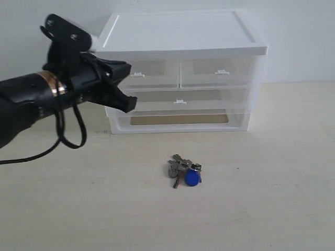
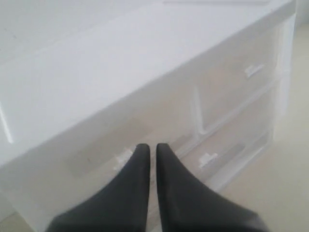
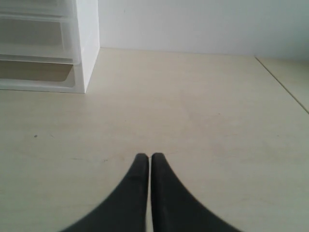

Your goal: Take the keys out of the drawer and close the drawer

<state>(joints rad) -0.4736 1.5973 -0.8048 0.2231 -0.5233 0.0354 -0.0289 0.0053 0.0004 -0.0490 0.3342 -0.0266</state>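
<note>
The keys [image 1: 180,168], grey metal with a round blue fob [image 1: 192,179], lie on the tabletop in front of the cabinet, outside any drawer. The drawer [image 1: 154,73], the left one of the top pair, has its front level with its twin's. My left gripper [image 1: 127,86] moves fast through the air, still short of the drawer's white tab handle [image 1: 137,75], shut and holding nothing. In the left wrist view the gripper [image 2: 152,146] points at that handle [image 2: 123,157]. My right gripper [image 3: 150,155] is shut and empty, low over bare table to the right of the cabinet; the exterior view does not show it.
The white-topped clear cabinet [image 1: 183,34] stands at the back of the pale wooden table [image 1: 272,198]. The twin right drawer [image 1: 220,72] and the full-width drawer [image 1: 180,102] sit pushed in. A black cable [image 1: 78,130] hangs under my left arm.
</note>
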